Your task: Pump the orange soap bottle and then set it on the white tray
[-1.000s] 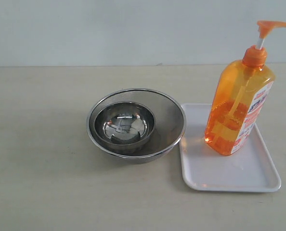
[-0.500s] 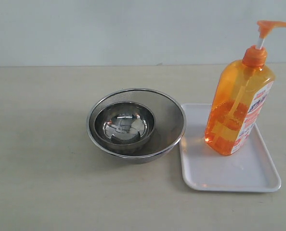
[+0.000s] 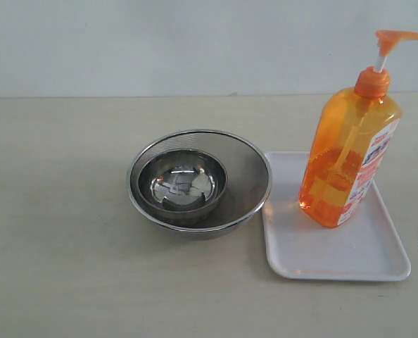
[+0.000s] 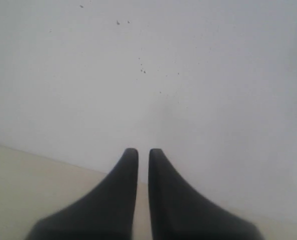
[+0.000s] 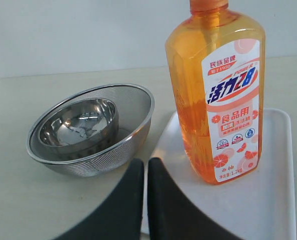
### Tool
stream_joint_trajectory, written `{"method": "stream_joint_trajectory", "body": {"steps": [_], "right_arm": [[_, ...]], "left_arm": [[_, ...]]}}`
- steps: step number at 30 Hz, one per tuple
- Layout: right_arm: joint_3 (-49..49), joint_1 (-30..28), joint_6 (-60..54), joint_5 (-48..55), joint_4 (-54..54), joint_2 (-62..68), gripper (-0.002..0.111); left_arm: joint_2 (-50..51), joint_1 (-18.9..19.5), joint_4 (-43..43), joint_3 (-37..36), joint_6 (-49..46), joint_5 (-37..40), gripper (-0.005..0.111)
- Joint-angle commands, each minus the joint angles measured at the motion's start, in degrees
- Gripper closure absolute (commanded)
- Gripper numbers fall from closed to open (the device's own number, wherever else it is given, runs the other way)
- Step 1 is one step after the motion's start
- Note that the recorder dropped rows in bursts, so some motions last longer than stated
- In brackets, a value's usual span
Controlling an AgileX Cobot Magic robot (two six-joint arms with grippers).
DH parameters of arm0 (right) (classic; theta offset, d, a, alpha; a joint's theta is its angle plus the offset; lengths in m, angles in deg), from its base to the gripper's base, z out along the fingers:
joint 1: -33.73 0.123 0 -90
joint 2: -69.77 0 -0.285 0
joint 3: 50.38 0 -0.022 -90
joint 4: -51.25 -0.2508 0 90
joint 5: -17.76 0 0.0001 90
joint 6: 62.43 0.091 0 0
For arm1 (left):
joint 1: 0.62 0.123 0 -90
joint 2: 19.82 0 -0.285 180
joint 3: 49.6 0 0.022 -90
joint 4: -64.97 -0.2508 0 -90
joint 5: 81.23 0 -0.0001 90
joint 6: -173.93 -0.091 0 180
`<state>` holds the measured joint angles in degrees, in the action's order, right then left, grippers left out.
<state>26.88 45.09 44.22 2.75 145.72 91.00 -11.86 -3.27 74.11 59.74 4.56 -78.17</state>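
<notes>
The orange soap bottle (image 3: 350,151) stands upright on the white tray (image 3: 364,257), on the tray's far half. Its pump head is raised on the white stem. Orange liquid fills only its lower part, and a dip tube shows through the plastic.

Beside the tray, with its rim right at the tray's edge, sits a steel strainer bowl (image 3: 248,176) on the tabletop (image 3: 61,232). A smaller polished steel bowl (image 3: 181,183) is nested inside the strainer and looks bare inside.

The right tool (image 5: 146,165) hangs near the tray on the side away from the wall, facing the bottle's label. Its fingers are pressed together on nothing, and it is clear of the bottle.

The left tool (image 4: 143,152) points at the pale wall, away from the tray. Its fingers are drawn in to a narrow slit, with nothing between them.
</notes>
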Motion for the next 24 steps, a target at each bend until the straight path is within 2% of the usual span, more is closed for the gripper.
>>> {"method": "stream_joint_trajectory", "body": {"steps": [1, 7, 15, 18, 22, 24], "right_arm": [[-0.05, -0.02, 0.00, 0.04, -0.05, -0.21, 0.108], [-0.05, -0.02, 0.00, 0.04, -0.05, -0.21, 0.108], [-0.05, -0.02, 0.00, 0.04, -0.05, -0.21, 0.108], [-0.05, -0.02, 0.00, 0.04, -0.05, -0.21, 0.108], [-0.05, -0.02, 0.00, 0.04, -0.05, -0.21, 0.108], [-0.05, -0.02, 0.00, -0.06, -0.05, -0.21, 0.108]], "left_arm": [[-0.17, 1.08, -2.71, -0.20, -1.85, 4.37, 0.102], [-0.17, 1.45, -4.74, -0.20, -2.60, 9.06, 0.102], [-0.17, 1.45, -9.65, -1.58, -2.98, 10.18, 0.102], [-0.17, 1.45, -9.65, -3.56, -2.72, 7.47, 0.102], [-0.17, 1.57, -9.65, -6.56, -1.85, -1.82, 0.102], [-0.17, 1.85, -9.65, -6.56, -1.71, -0.71, 0.102]]}}
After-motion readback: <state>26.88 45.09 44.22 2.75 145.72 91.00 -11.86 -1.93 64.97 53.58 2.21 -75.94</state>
